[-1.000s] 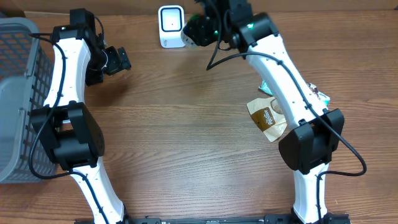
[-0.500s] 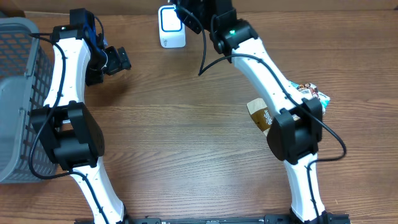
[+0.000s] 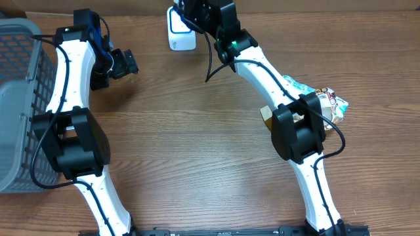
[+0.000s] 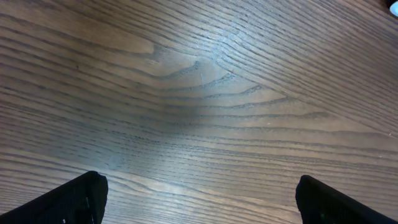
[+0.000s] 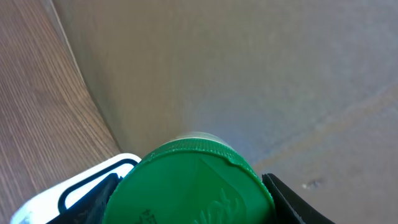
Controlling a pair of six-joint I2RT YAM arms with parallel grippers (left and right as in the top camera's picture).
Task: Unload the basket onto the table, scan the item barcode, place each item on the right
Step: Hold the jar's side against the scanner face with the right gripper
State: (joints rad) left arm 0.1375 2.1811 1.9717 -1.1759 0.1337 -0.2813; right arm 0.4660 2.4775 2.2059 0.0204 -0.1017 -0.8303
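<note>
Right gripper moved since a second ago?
Yes. The right gripper, gripping the green-lidded item, shifted image-left, from beside the white box-shaped scanner to overlapping its far corner.

The surface (image 3: 197,151) is brown wood with wavy darker lines; the basket (image 3: 16,72) at the left edge is grey, all little squares; the scanner (image 3: 178,43) at the top middle is white with a dark line around its face; the left arm (image 3: 71,65) and right arm (image 3: 262,69) are white with black joints; a tiny green light (image 3: 231,44) glows on the right arm; the round lid (image 5: 193,183) is bright green with small ridges on its rim; at the right, the brown packet (image 3: 264,113) sits near a patterned packet (image 3: 331,105) of white, teal and brown; the wall (image 5: 249,62) is pale tan.
</note>
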